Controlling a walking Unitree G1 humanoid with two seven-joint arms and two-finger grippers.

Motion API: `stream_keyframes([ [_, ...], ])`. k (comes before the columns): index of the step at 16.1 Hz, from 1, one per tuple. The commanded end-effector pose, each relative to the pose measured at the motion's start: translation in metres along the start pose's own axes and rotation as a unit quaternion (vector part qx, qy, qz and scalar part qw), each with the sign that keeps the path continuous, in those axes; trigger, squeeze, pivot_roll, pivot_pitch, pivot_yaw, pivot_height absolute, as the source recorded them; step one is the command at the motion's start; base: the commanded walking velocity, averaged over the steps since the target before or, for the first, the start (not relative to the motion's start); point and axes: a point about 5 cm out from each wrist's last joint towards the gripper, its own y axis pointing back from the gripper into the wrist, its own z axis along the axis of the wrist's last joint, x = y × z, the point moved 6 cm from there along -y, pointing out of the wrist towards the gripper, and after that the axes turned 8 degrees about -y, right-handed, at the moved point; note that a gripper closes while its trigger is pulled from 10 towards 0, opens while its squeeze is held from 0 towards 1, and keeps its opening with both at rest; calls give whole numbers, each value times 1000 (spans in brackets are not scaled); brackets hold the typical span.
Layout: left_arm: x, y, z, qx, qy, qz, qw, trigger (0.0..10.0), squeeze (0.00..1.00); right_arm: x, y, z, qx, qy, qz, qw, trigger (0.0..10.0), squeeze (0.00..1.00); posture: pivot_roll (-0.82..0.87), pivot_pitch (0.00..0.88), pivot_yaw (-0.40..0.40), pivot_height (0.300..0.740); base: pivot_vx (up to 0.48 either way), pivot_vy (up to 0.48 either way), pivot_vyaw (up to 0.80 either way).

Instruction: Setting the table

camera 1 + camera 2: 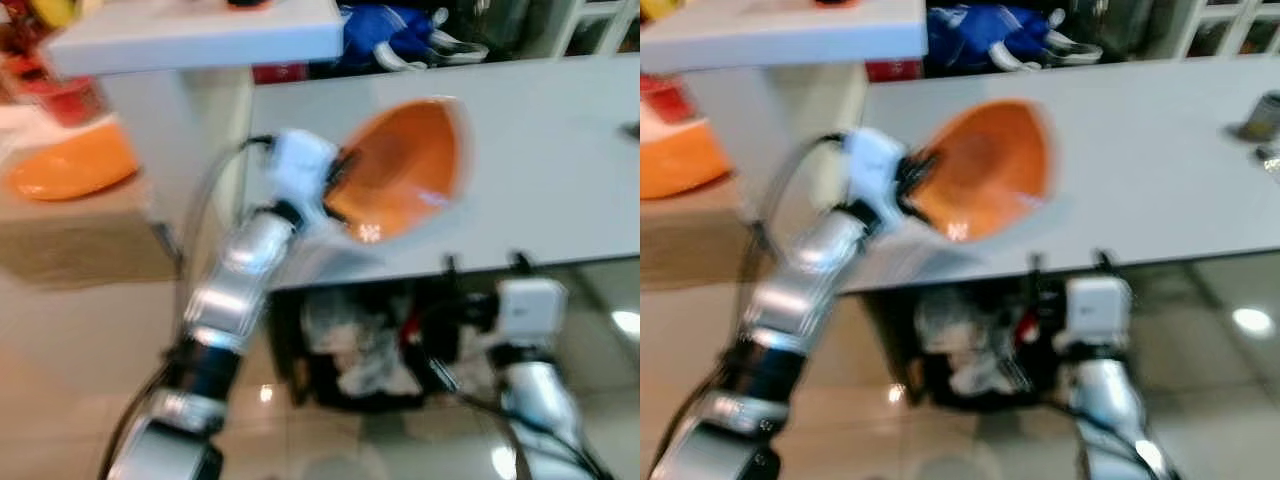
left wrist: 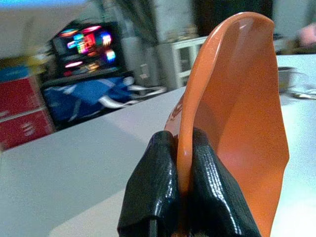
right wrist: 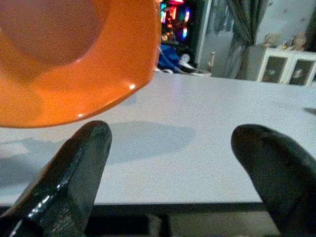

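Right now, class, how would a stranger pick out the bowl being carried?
Find the long pale grey table. Above its near edge, the left tool pinches the rim of a tilted glossy orange plastic bowl. Unlike the second orange bowl resting on the brown surface, it is held aloft.

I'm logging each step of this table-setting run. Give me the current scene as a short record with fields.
held item: orange bowl, tilted on edge above the table
left gripper: shut on the bowl's rim
right gripper: open, at the table's near edge, holding nothing
surface: grey table
second bowl: another orange bowl on a side surface to the robot's left
far side: blue bag behind the table
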Motion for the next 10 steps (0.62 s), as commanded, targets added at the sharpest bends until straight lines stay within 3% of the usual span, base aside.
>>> stream_keyframes([
  [1,-11,-5,16,-29,-1,-17,999,0,0,-8,1,2,-3,6,-10,1000,10000,0,-162,0,76,727,311,-364,0],
  [10,-17,-6,18,-36,4,-36,999,0,0,-7,3,1,1,10,-11,1000,10000,0,-166,0,88,727,310,-363,0],
])
